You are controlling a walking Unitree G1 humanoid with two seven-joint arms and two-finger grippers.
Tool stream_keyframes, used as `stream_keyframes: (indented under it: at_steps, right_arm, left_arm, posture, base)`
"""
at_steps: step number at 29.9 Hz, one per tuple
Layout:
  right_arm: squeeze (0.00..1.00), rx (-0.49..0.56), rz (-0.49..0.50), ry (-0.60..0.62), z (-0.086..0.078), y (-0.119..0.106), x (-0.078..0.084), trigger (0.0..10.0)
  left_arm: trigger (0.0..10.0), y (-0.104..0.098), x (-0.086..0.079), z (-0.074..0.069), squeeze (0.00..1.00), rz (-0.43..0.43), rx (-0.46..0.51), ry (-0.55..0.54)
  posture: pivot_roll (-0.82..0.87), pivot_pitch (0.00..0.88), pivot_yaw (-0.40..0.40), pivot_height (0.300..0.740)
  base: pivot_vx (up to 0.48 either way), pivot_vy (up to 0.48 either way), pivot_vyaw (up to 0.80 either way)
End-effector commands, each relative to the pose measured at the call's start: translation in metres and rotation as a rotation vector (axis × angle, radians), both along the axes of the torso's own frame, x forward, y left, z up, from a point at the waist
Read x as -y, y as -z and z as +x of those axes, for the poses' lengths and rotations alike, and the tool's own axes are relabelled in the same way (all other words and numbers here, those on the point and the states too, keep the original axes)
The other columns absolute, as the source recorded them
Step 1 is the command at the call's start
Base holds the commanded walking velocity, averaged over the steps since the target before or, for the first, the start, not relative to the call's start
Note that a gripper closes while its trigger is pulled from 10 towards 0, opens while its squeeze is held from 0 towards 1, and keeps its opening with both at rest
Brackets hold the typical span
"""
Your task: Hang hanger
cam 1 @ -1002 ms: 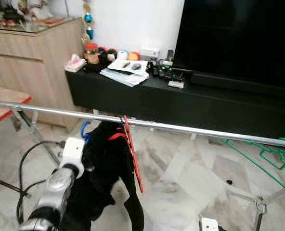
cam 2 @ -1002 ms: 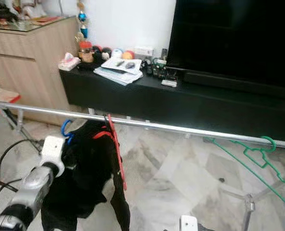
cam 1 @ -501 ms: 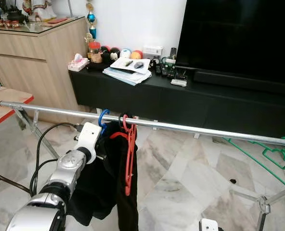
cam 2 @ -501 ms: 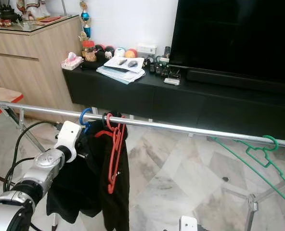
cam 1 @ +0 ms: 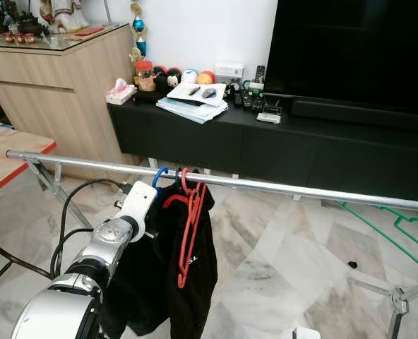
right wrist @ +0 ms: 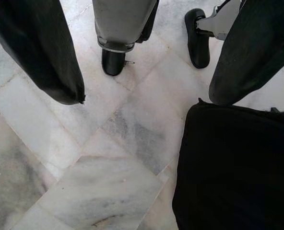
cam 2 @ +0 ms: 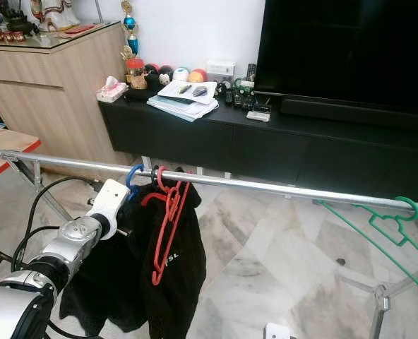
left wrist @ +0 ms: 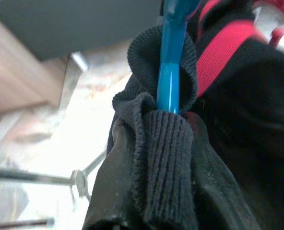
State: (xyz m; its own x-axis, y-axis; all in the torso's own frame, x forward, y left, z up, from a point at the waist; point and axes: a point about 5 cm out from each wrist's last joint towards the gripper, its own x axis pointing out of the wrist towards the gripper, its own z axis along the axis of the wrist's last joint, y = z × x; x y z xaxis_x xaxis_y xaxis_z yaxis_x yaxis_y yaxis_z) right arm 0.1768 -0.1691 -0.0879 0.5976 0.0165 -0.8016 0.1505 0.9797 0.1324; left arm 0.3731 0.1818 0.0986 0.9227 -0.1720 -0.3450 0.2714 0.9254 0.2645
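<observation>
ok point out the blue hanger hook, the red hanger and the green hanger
blue hanger hook (cam 1: 157,174), left eye view, curve over the rail
red hanger (cam 1: 190,226), left eye view, its long side
green hanger (cam 2: 389,224), right eye view, upper arm below the hook

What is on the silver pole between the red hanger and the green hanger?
Nothing. In the right eye view the rail runs bare from the red hanger to the green hanger.

Hangers (cam 1: 188,212) on rail (cam 1: 279,186), cabinet (cam 1: 287,141) behind.

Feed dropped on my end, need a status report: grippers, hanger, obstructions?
Left gripper at blue hanger, hook on rail. Right gripper open, idle, low. Red hanger crowding alongside.
</observation>
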Motion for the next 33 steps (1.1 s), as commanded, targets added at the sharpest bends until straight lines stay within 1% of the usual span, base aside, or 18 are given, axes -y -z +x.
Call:
stream_keyframes:
  at_steps: [1,8,9,10,12,13,16,21,25,26,31,33]
  right_arm:
    - [0.0,0.01,0.004,0.016,0.0,0.0,0.0,10.0]
    - [0.0,0.01,0.005,0.017,0.0,0.0,-0.001,10.0]
    - [0.0,0.011,0.006,0.018,0.001,0.0,-0.001,10.0]
    - [0.0,0.012,0.006,0.02,0.001,-0.001,-0.001,10.0]
    - [0.0,0.012,0.006,0.025,0.0,0.0,-0.001,10.0]
    - [0.0,0.012,0.006,0.026,0.0,0.0,-0.001,10.0]
    - [0.0,0.011,0.007,0.026,-0.001,0.0,-0.002,10.0]
    - [0.0,0.008,0.009,0.026,-0.002,0.001,-0.002,10.0]
    - [0.0,0.006,0.009,0.03,-0.004,0.002,-0.002,10.0]
    - [0.0,0.006,0.008,0.031,-0.005,0.002,-0.002,10.0]
    - [0.0,0.001,0.004,0.037,-0.008,0.003,0.0,10.0]
    - [0.0,-0.004,-0.002,0.039,-0.011,0.004,0.002,10.0]
  left_arm:
    - [10.0,-0.013,0.004,0.008,0.0,0.02,0.024,0.008]
    - [10.0,-0.011,0.009,0.009,0.0,0.056,-0.016,0.014]
    - [10.0,-0.012,0.009,0.009,0.0,0.052,-0.011,0.012]
    - [10.0,-0.015,0.012,0.011,0.0,0.027,0.003,0.011]
    - [10.0,-0.024,0.016,0.014,0.0,-0.006,0.052,0.017]
    - [10.0,-0.025,0.016,0.015,0.0,-0.015,0.06,0.018]
    - [10.0,-0.031,0.016,0.017,0.0,-0.013,0.08,0.006]
    - [10.0,-0.034,0.014,0.019,0.0,-0.006,0.083,-0.008]
    - [10.0,-0.032,0.01,0.019,0.0,0.037,0.046,-0.043]
    - [10.0,-0.03,0.008,0.019,0.0,0.066,0.028,-0.054]
    - [10.0,-0.029,0.009,0.019,0.0,0.076,0.016,-0.073]
    - [10.0,-0.026,0.01,0.019,0.0,0.082,-0.005,-0.09]
  posture:
    - [0.07,0.0,0.053,0.74]
    - [0.06,0.0,0.054,0.74]
    - [0.06,0.0,0.056,0.74]
    - [0.06,0.0,0.058,0.74]
    - [0.06,0.0,0.061,0.74]
    - [0.06,0.0,0.061,0.74]
    - [0.06,0.0,0.063,0.74]
    - [0.05,0.0,0.065,0.74]
    - [0.04,0.003,0.071,0.74]
    - [0.03,0.007,0.072,0.74]
    - [0.02,0.023,0.071,0.74]
    - [0.01,0.032,0.066,0.74]
  base:
    - [0.0,0.0,0.0]
    - [0.0,0.0,0.0]
    - [0.0,0.0,0.0]
    - [0.0,0.0,0.0]
    - [0.0,0.0,0.0]
    - [0.0,0.0,0.0]
    - [0.0,0.0,0.0]
    - [0.0,0.0,0.0]
    - [0.0,0.0,0.0]
    - [0.0,0.0,0.0]
    - [0.0,0.0,0.0]
    - [0.0,0.0,0.0]
